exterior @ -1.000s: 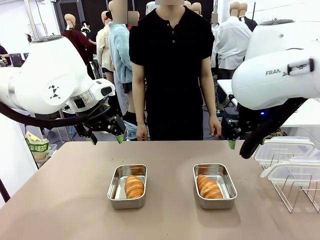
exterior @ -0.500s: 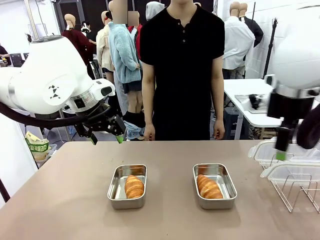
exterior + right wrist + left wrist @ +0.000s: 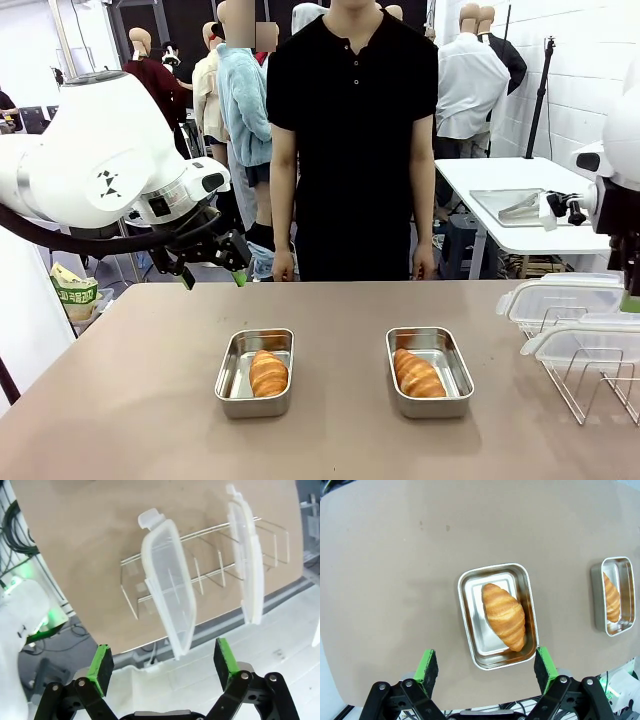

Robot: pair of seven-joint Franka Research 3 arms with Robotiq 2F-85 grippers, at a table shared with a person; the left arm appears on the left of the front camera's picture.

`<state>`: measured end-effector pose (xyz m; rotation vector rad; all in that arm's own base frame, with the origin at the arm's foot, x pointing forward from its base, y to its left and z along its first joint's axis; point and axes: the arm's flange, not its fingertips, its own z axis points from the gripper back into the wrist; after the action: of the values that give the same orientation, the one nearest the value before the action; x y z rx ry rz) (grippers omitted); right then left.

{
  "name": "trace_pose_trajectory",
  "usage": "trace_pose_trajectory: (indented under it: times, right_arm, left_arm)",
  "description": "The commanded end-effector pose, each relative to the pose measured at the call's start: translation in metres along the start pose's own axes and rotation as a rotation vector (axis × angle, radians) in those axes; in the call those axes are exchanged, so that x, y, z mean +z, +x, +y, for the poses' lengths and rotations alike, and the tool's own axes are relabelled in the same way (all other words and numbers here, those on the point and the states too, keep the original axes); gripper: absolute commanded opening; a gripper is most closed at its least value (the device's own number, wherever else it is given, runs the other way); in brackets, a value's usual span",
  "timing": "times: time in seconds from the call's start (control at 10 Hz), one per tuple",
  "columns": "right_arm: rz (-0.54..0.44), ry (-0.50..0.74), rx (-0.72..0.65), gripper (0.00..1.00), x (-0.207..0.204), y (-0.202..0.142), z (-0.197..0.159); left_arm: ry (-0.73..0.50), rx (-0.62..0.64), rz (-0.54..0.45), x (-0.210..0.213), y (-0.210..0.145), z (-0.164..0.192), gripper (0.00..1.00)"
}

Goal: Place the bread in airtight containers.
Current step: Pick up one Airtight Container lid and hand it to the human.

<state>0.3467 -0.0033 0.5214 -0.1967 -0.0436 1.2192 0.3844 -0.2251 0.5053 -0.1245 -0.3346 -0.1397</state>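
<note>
the left tool [image 3: 213, 279], released with jaws spread wide and holding nothing, hovers above the far left of the bench [image 3: 120, 400], apart from the tins. each steel tin sits open on the bench with one roll inside: the left tin [image 3: 254, 405] holds the left roll [image 3: 268, 372], the right tin [image 3: 430, 406] the right roll [image 3: 417, 374]. the right tool [image 3: 162, 659], likewise released and empty, hangs over the two clear lids [image 3: 167, 585] resting in the wire rack [image 3: 585, 380] at the bench's right edge; a person [image 3: 350, 140] stands at the far side
</note>
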Motion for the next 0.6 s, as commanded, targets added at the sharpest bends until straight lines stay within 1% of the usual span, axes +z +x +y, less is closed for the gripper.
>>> trace_pose_trajectory:
  times: [0.0, 0.2, 0.3, 0.4, 0.5]
  right_arm:
    - [-0.014, -0.024, 0.054, 1.0, -0.01, -0.004, -0.001]
    - [-0.049, 0.052, 0.05, 1.0, -0.014, -0.005, -0.012]
    - [-0.118, 0.229, -0.222, 1.0, -0.007, 0.0, -0.031]
    - [-0.015, 0.007, 0.039, 1.0, -0.007, -0.001, -0.004]
    - [-0.015, 0.007, 0.039, 1.0, -0.007, -0.001, -0.004]
  left_arm:
    - [0.008, 0.0, -0.004, 0.0, 0.001, 0.001, 1.0]
    - [0.008, 0.0, -0.004, 0.0, 0.001, 0.001, 1.0]
    - [0.008, 0.0, -0.004, 0.0, 0.001, 0.001, 1.0]
    - [0.008, 0.0, -0.004, 0.0, 0.001, 0.001, 1.0]
    - [0.008, 0.0, -0.004, 0.0, 0.001, 0.001, 1.0]
